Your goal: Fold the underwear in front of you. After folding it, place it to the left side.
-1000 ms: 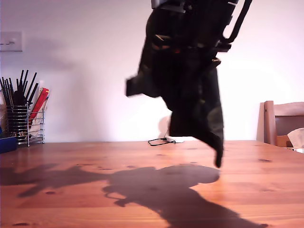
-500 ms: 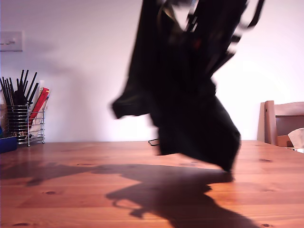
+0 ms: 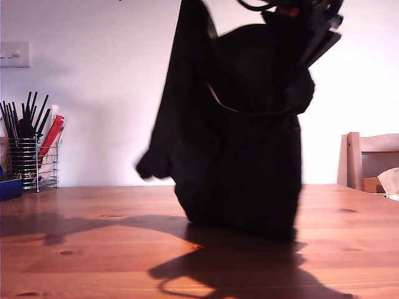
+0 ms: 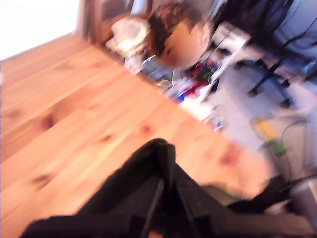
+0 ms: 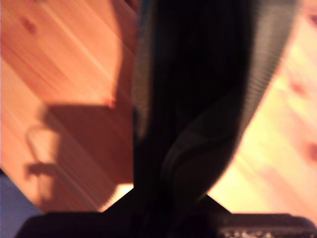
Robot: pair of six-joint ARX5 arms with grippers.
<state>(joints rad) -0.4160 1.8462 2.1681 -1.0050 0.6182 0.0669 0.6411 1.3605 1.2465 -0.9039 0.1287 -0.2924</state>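
- At the exterior view's left, a wire utensil holder [image 3: 32,163] with dark sticks, standing well apart from the work, so no obstacle for the cloth.
- A blue box [image 3: 9,188] just beside it at the edge, also out of the way.
- Near the middle, the underwear [image 3: 240,143]: held high by its upper part and hanging down in a long dark drape, lower edge appearing to touch the tabletop [image 3: 93,249]; probably lifted this way so that gravity straightens the cloth before laying it flat for a fold.
- One corner of the cloth sticking out toward the exterior view's left, hanging free above the wood, not yet spread.
- Strong shadow on the tabletop below, toward the camera.
- Top of the drape toward the exterior view's right: dark arm parts at the upper edge, not possible to say which arm is which there.
- My first gripper [image 4: 166,198]: fingers seem pressed together on a raised fold of the underwear [image 4: 148,173], though blurred.
- My second gripper [image 5: 163,218]: mostly hidden behind the underwear [image 5: 198,74] hanging before the lens; cannot tell the state of the fingers.
- At the exterior view's right edge, a wooden chair [image 3: 368,159], behind the tabletop.
- Judgement: folding not yet begun, placing aside remains.
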